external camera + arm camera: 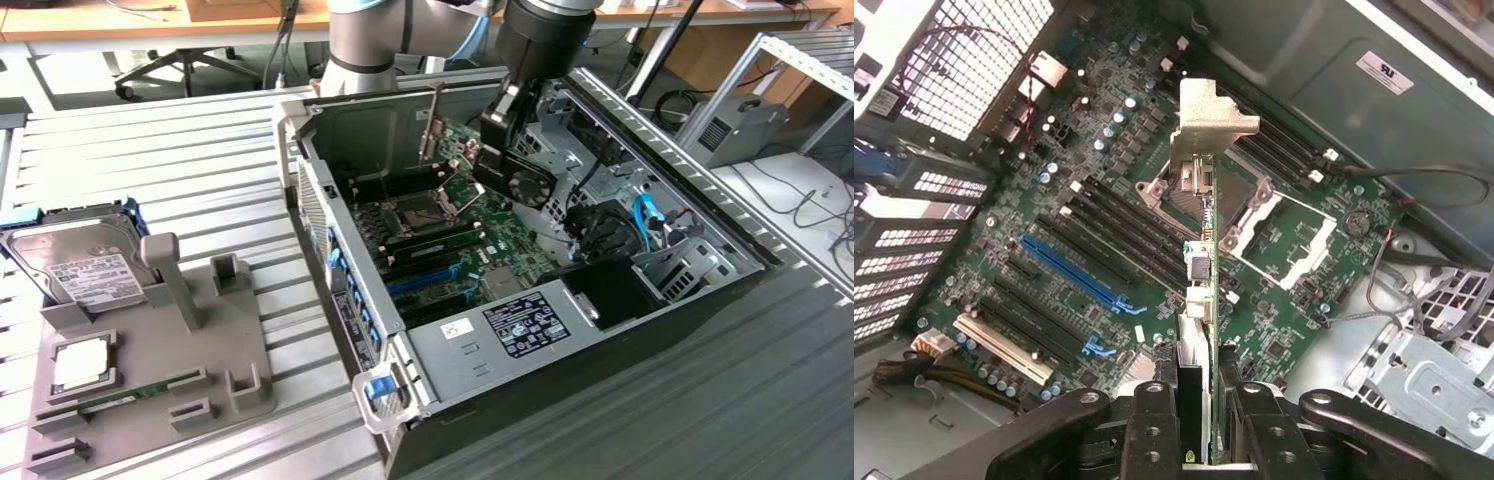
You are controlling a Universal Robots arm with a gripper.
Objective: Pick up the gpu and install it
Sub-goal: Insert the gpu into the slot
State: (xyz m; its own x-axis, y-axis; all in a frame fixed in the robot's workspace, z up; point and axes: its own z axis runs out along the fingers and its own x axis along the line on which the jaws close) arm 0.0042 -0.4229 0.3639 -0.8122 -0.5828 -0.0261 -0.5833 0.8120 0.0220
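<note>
In the claw [1199,425], pinched edge-on, the gpu [1200,270] reaches lengthwise ahead, above the motherboard [1044,215], seemingly not yet seated.

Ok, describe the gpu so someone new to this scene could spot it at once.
Find the open computer case on the slatted table. Above its motherboard, the gripper holds the gpu on edge. Nothing else there is a thin green card with a round black fan and a silver end bracket.
</note>
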